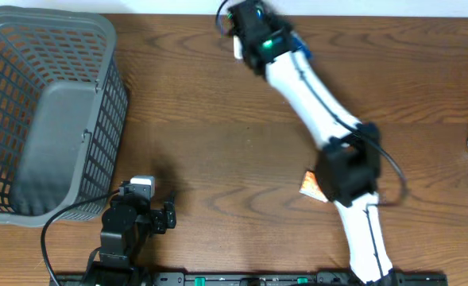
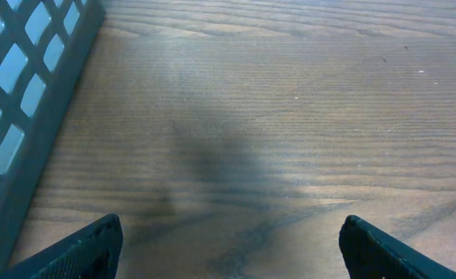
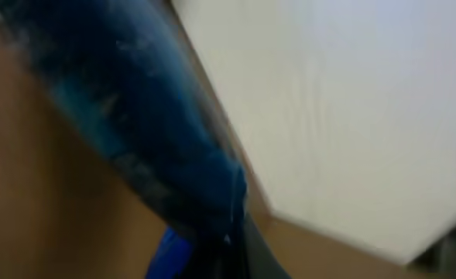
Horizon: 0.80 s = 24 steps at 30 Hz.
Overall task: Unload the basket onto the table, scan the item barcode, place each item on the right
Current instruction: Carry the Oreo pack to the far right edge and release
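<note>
Blue item [image 3: 135,139], blurred, pinched in right gripper [image 1: 237,28].

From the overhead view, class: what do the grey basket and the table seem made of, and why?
Basket: probably moulded plastic, matt grey; its walls are an even lattice of square holes. Table: wood or wood-look laminate, brown, slight sheen; long grain lines run across it.

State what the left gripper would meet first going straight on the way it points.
Probably only bare table; the left gripper would pass right of the basket, though depth is unclear.
</note>
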Motion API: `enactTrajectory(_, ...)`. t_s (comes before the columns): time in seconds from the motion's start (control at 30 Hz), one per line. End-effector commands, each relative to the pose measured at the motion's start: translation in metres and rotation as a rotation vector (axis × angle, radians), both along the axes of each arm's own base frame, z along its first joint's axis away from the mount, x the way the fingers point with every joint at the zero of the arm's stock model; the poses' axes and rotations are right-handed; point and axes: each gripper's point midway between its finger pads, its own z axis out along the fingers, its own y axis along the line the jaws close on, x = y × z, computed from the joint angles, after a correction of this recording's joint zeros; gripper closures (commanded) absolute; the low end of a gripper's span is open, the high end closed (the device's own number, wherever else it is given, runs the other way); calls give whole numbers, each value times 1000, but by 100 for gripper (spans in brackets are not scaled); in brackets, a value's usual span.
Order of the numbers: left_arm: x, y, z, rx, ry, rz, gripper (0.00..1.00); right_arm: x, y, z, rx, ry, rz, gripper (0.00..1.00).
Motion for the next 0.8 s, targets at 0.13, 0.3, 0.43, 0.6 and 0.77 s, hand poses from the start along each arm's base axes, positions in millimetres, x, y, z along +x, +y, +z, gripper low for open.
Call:
enactTrajectory(0.13, -1, 1, -6, 1, 10, 6, 10, -60, -187, 15, 263, -18, -646, 99)
enactTrajectory(0.3, -1, 1, -6, 1, 10, 6, 10, -99, -278, -23, 389, 40, -956, 99)
enactTrajectory(0.43, -1, 1, -6, 0, 10, 6, 10, -138, -349, -46, 368, 29, -1180, 99)
enactTrajectory(0.6, -1, 1, -6, 1, 10, 6, 10, -188, -432, -71, 346, -21, -1401, 99)
enactTrajectory(0.77, -1, 1, -6, 1, 10, 6, 10, -198, -447, -77, 401, -29, -1442, 41)
